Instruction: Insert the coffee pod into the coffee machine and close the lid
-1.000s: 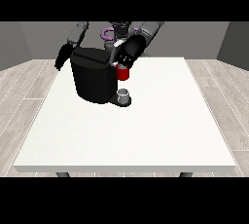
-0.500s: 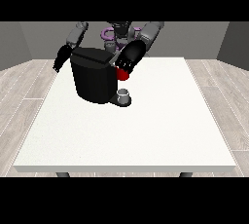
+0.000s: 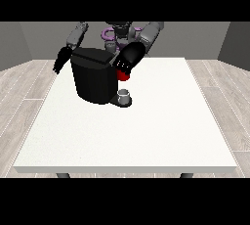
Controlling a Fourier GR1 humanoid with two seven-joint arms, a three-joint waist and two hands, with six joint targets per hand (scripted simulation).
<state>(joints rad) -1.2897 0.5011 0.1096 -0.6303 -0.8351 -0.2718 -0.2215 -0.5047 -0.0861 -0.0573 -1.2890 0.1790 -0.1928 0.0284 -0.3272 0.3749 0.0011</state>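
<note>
Black boxy coffee machine upright on large white surface, far-left area, well in from edges. Red thing at the machine at its right front. Small grey cup-shaped thing on machine base below it; cannot tell if pod. Black hand at view's right against machine's upper right corner; finger state cannot tell. Black hand at view's left hanging beside machine, fingers look straight, holding nothing. Near half of surface bare.
</note>
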